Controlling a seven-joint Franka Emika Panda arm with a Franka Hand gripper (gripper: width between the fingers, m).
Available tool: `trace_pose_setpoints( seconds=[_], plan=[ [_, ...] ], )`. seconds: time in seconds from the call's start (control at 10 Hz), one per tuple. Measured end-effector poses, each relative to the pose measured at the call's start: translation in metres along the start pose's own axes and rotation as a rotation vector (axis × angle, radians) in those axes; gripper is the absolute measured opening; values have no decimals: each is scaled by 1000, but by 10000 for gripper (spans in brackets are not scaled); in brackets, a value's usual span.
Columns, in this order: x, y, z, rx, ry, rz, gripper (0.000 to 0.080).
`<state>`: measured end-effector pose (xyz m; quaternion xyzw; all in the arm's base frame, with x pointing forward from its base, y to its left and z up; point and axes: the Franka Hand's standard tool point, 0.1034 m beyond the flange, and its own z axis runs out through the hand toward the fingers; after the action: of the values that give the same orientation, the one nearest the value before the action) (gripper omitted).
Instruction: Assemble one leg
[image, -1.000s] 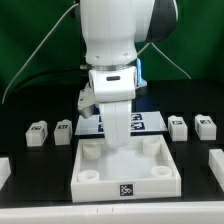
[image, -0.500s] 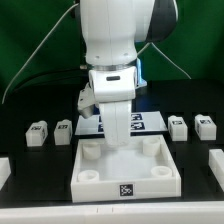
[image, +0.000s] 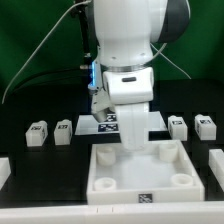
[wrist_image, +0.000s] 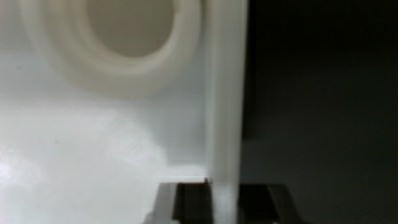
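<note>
Two legs, small white blocks with marker tags, stand at the exterior view's left, and two more at its right. My gripper reaches down onto the far wall of the large white tray-like piece, well apart from all the legs. In the wrist view the gripper is shut on that thin wall, which runs between the dark fingers. One round corner hole of the tray shows beside the wall. No leg is held.
The marker board lies behind the tray, partly hidden by my arm. Further white parts sit at the left edge and right edge. A green backdrop and a cable stand behind.
My arm and the tray-like piece in its grip have shifted toward the exterior view's right and nearer the front. The legs have not moved.
</note>
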<state>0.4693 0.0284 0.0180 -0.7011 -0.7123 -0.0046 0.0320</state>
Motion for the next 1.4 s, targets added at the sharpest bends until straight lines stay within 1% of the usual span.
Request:
trace_pose_setpoints(
  seconds=[0.1, 0.3, 0.4, 0.5, 0.6, 0.7, 0.8, 1.0, 1.1, 1.2, 1.3, 1.4],
  plan=[
    [11, 6, 1, -6, 9, 3, 57],
    [27, 12, 1, -13, 20, 11, 57],
    [31, 17, 2, -16, 23, 25, 57],
    [31, 22, 2, -11, 23, 47, 57],
    [31, 22, 2, 13, 18, 57, 57],
    [31, 22, 2, 24, 16, 58, 57],
    [30, 22, 2, 31, 14, 57, 57],
    [30, 21, 3, 32, 14, 58, 57],
    [29, 21, 3, 32, 14, 59, 181],
    [29, 21, 3, 32, 14, 59, 398],
    [29, 21, 3, 32, 14, 60, 398],
    [28, 21, 3, 32, 14, 60, 546]
  ],
)
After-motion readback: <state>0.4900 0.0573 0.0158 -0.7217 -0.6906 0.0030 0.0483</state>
